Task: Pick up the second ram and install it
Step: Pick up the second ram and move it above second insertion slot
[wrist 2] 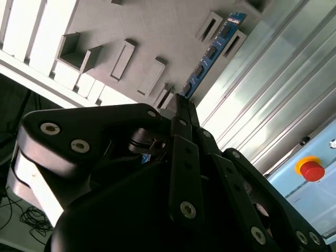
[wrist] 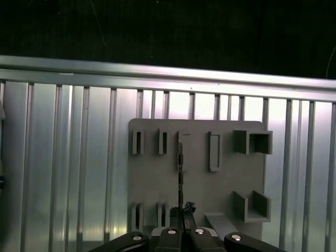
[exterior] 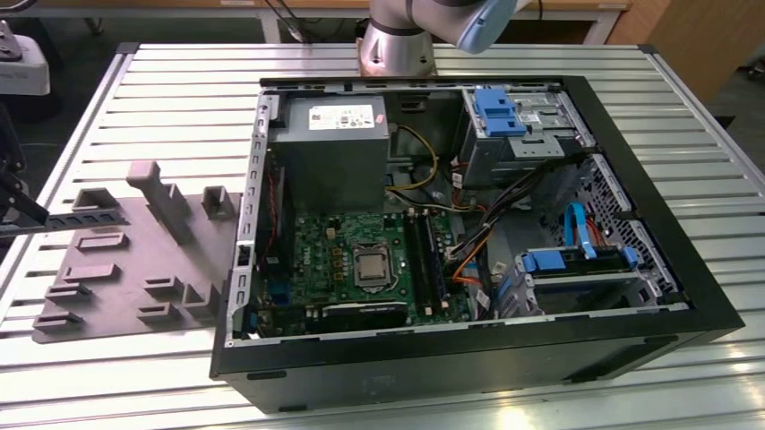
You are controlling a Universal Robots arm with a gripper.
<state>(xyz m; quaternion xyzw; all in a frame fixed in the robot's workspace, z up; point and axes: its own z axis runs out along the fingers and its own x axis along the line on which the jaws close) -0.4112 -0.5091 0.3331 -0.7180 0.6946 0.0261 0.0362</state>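
Observation:
My gripper (exterior: 36, 219) hangs at the exterior view's far left, over the grey fixture plate (exterior: 125, 269). It is shut on one end of the second ram (exterior: 86, 218), which sticks out level above the plate's blocks. In the second wrist view the ram (wrist 2: 212, 52) is a blue board with black chips running away from the closed fingertips (wrist 2: 181, 98). The first wrist view shows the ram (wrist: 180, 173) edge-on, in line with a slot block, with the gripper (wrist: 181, 210) below it. I cannot tell whether the stick touches the fixture. The long black motherboard slots (exterior: 425, 255) lie inside the open case.
The open computer case (exterior: 669, 260) fills the table's middle and the exterior view's right, with cables, drive cages and a power supply (exterior: 329, 143) inside. Tall grey fixture blocks (exterior: 161, 197) stand between gripper and case. The arm base (exterior: 400, 45) is behind. A red button (wrist 2: 313, 169) sits off the table.

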